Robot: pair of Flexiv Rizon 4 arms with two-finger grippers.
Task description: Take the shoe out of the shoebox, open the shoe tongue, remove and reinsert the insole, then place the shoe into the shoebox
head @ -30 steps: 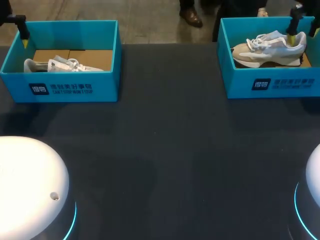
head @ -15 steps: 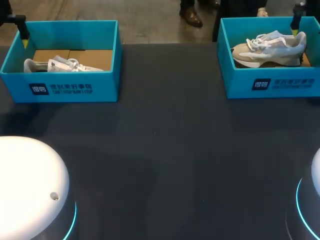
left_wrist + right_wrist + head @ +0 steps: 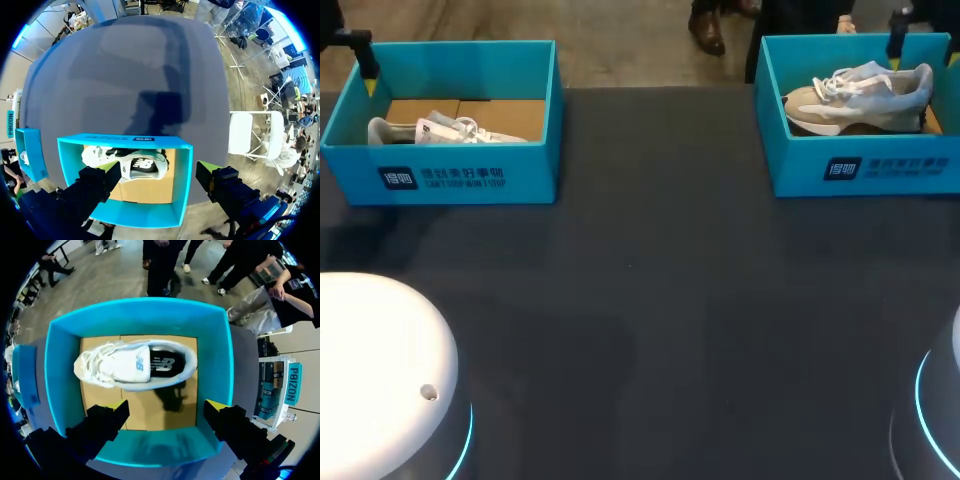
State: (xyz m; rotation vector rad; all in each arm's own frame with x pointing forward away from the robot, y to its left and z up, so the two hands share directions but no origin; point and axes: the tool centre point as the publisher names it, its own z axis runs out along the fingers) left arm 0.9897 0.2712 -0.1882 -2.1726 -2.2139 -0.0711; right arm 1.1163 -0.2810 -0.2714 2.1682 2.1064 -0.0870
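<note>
Sneakers boxed, left end effector (image 3: 159,172) and right end effector (image 3: 166,405) both spread wide and holding nothing: the first step, lifting a shoe out, is not yet begun.
Dark matte counter (image 3: 650,300) runs from its near edge to two teal boxes at its far corners. The left shoebox (image 3: 470,175) holds a white sneaker (image 3: 430,130) lying on its side, and the right shoebox (image 3: 860,165) holds a beige-and-white sneaker (image 3: 860,95) lying lengthwise. The left end effector hangs at the left side of its box, the right one over the inside of its own box. The next move, I judge, calls for one arm to descend between the walls and close on the sneaker's collar without catching cardboard.
</note>
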